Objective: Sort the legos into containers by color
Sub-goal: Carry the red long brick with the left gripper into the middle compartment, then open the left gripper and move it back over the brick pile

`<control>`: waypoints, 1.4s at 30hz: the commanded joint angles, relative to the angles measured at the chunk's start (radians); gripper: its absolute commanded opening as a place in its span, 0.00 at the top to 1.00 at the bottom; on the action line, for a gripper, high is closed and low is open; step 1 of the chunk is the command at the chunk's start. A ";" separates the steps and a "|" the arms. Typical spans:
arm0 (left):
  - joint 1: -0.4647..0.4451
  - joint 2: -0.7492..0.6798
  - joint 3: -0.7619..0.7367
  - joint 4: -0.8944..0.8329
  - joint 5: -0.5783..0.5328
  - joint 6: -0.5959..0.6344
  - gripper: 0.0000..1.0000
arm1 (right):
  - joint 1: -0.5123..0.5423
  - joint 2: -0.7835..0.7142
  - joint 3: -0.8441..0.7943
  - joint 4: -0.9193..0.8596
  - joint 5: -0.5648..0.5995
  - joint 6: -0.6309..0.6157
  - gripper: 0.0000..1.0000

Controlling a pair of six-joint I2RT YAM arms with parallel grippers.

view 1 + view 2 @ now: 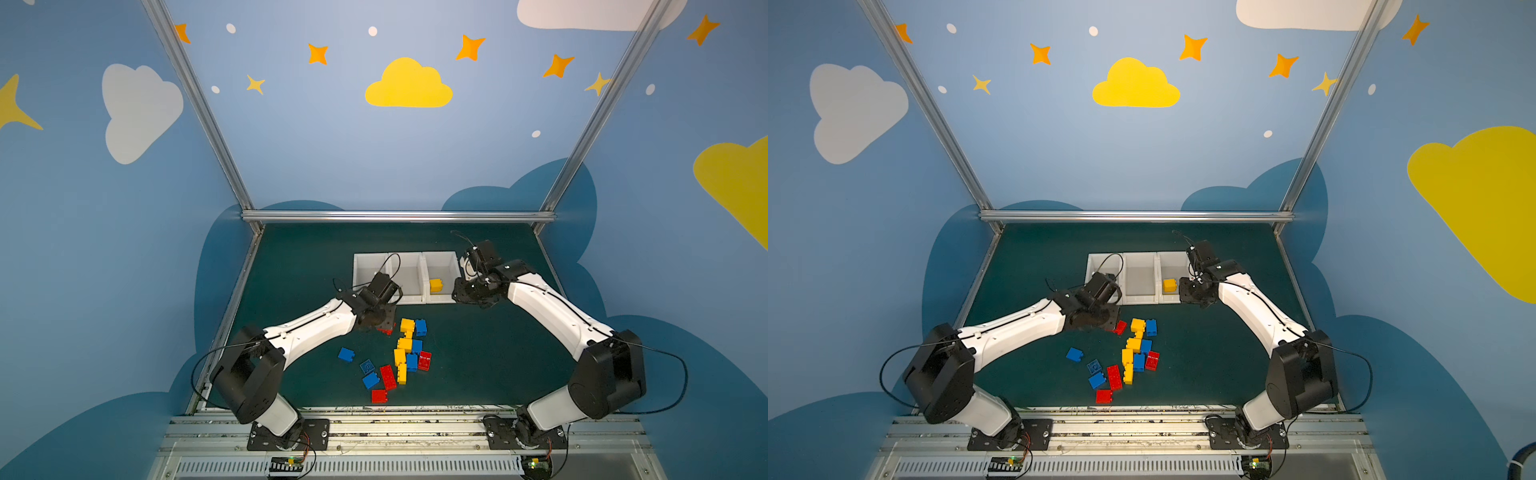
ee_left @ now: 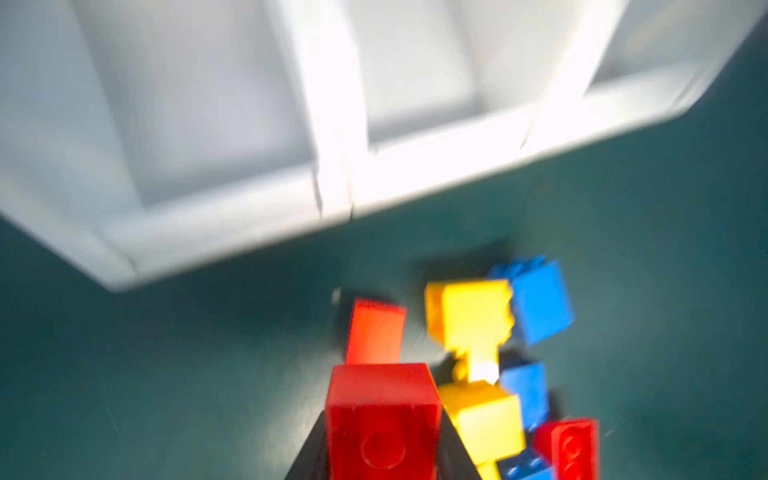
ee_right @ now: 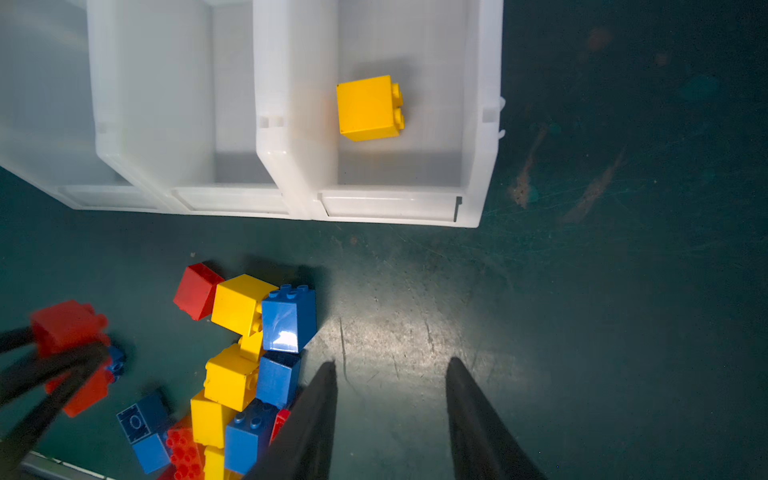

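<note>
Left wrist view: left jaws tight on red brick [image 2: 382, 424]

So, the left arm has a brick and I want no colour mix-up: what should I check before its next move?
1. Grip: left gripper shut on red brick: ok.
2. Lift: red brick clear of the mat: ok.
3. Free bin for red: middle bin empty: ok.
4. Sorted so far: right bin holds only a yellow brick: ok.
5. Other arm: right gripper open, empty, apart from the left gripper: ok.
</note>
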 commanded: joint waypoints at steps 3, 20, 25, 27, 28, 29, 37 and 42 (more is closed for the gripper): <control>0.045 0.181 0.228 -0.026 0.021 0.109 0.68 | -0.019 -0.062 -0.030 -0.006 -0.030 -0.017 0.57; 0.077 0.535 0.672 -0.146 0.076 0.171 0.49 | -0.036 -0.091 -0.069 -0.030 -0.033 -0.019 0.53; 0.077 0.519 0.661 -0.124 0.093 0.166 0.46 | -0.040 -0.098 -0.080 -0.034 -0.025 -0.019 0.53; 0.077 0.501 0.643 -0.114 0.094 0.161 0.46 | -0.042 -0.094 -0.074 -0.036 -0.025 -0.018 0.52; 0.076 0.489 0.629 -0.107 0.096 0.161 0.46 | -0.042 -0.091 -0.072 -0.036 -0.028 -0.017 0.52; 0.078 0.477 0.617 -0.101 0.095 0.162 0.46 | -0.042 -0.089 -0.070 -0.036 -0.030 -0.016 0.53; 0.088 0.391 0.485 -0.045 0.064 0.133 0.46 | -0.038 -0.070 -0.072 -0.026 -0.050 0.000 0.53; 0.090 0.335 0.434 -0.038 0.070 0.130 0.45 | -0.030 -0.081 -0.093 -0.025 -0.047 0.009 0.53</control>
